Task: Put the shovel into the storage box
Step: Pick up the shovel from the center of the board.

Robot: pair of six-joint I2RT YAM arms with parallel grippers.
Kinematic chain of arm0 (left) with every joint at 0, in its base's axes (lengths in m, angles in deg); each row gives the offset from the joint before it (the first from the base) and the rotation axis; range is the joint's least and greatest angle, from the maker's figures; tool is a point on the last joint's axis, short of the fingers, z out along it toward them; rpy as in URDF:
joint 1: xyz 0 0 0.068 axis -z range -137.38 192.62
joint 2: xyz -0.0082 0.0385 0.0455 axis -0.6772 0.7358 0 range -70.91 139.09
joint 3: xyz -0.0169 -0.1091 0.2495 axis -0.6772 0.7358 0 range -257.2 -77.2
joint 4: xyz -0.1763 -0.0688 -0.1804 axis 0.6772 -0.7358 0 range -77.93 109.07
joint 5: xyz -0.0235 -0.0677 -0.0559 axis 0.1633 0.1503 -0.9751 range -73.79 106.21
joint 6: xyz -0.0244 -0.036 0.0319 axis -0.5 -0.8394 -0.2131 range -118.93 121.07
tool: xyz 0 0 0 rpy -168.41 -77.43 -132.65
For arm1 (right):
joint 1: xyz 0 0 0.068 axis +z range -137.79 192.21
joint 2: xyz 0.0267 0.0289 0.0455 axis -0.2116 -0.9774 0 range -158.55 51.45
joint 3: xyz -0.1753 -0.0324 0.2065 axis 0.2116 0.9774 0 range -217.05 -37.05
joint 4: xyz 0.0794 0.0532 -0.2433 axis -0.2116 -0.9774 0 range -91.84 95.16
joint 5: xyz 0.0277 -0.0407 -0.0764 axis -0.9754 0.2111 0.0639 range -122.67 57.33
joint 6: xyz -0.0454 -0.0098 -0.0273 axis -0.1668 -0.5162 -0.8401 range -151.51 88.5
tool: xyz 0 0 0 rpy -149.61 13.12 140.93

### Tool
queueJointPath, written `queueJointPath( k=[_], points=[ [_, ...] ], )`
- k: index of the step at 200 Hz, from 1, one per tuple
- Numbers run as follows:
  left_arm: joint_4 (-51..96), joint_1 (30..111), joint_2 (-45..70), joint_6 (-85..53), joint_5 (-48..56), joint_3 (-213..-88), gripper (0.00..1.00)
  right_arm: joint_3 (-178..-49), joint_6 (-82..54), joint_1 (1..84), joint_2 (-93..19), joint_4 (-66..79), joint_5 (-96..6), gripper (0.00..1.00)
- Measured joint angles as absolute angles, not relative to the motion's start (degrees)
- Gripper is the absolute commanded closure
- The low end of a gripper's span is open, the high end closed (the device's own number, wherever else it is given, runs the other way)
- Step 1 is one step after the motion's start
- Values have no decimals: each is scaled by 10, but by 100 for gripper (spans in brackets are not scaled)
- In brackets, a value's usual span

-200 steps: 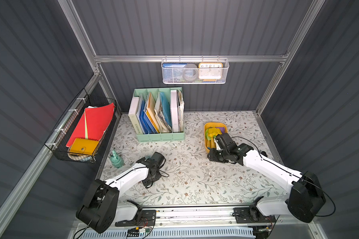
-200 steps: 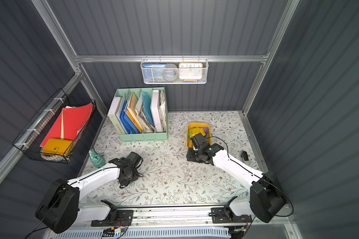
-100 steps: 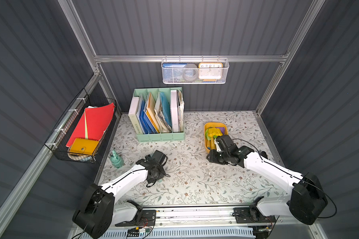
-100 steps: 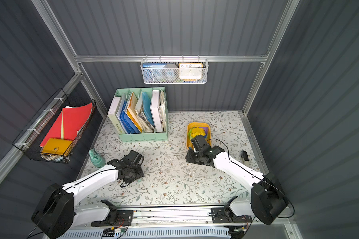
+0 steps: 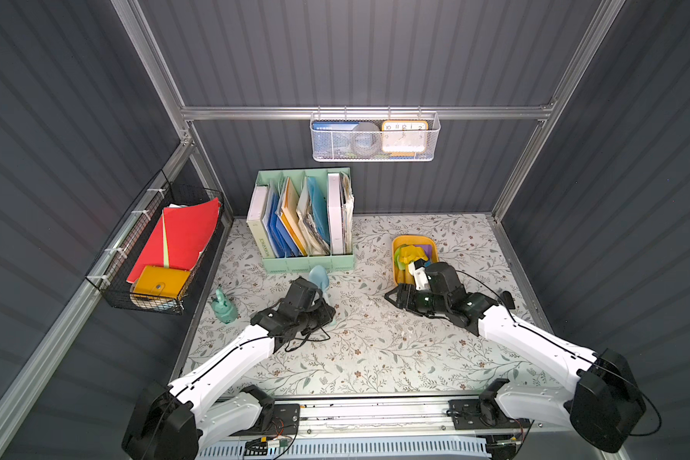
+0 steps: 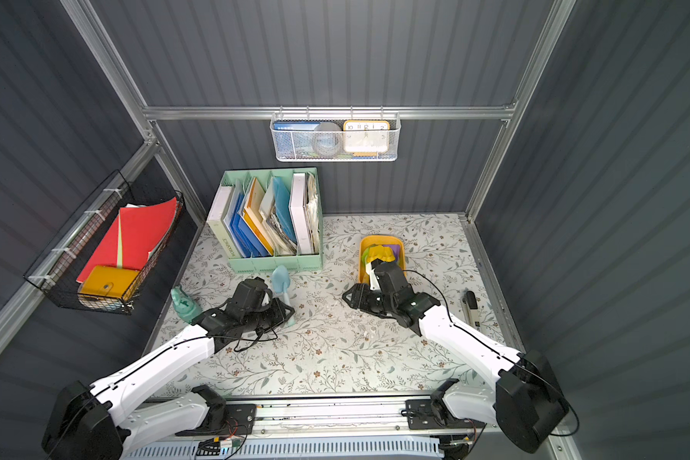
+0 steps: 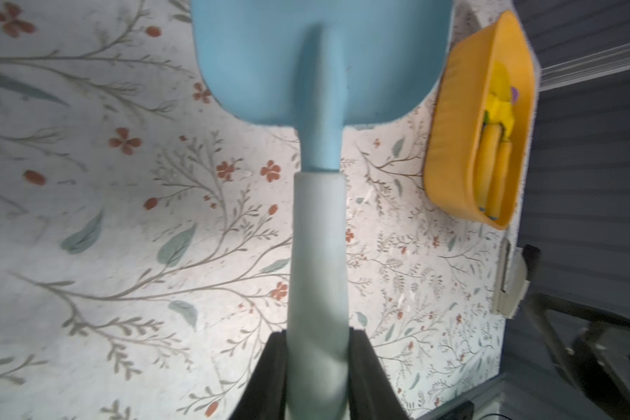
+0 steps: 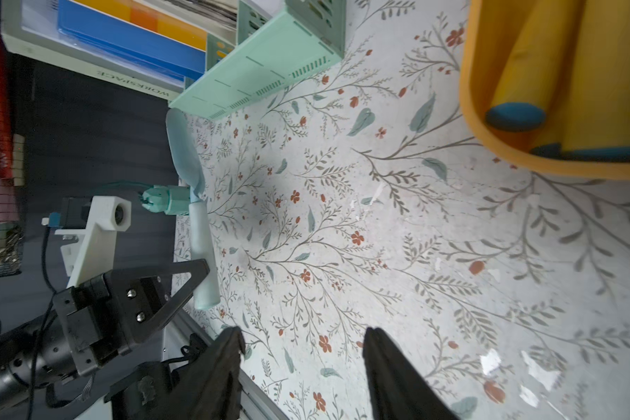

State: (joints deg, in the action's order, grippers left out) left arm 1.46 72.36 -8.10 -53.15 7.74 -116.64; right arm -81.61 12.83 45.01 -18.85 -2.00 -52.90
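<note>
Well, on the floral-patterned table (image 5: 375, 350) the mint-green divided file holder (image 5: 307, 263) stands at the back. The shallow mustard-yellow plastic storage box (image 5: 411, 239), holding yellow toys, sits to its right. The pale blue plastic shovel (image 5: 318, 276) is outside that box, just in front of the holder, its handle clamped in the left claw (image 7: 315, 338). The right claw (image 8: 304, 338) gapes empty near the box.

The left claw (image 7: 318, 349) grips the pale handle of the shovel (image 7: 319, 91) from both sides, and the light blue blade points straight ahead of the claw against the flowered tabletop (image 7: 124, 225). Ahead of the claw and off to one side, beyond the blade's edge, sits the storage box (image 7: 448, 152), with yellow pieces (image 7: 495, 163) lying inside it.
</note>
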Motion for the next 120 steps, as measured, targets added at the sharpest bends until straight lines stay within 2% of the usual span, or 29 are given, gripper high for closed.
queueJointPath(
  k=[49,120],
  points=[
    [123,733,-91,-531,16,-1165,100,-791,183,450,-189,114,-616,38],
    [238,761,-88,-531,-62,-1150,100,-785,231,450,-192,251,-685,39]
  ],
)
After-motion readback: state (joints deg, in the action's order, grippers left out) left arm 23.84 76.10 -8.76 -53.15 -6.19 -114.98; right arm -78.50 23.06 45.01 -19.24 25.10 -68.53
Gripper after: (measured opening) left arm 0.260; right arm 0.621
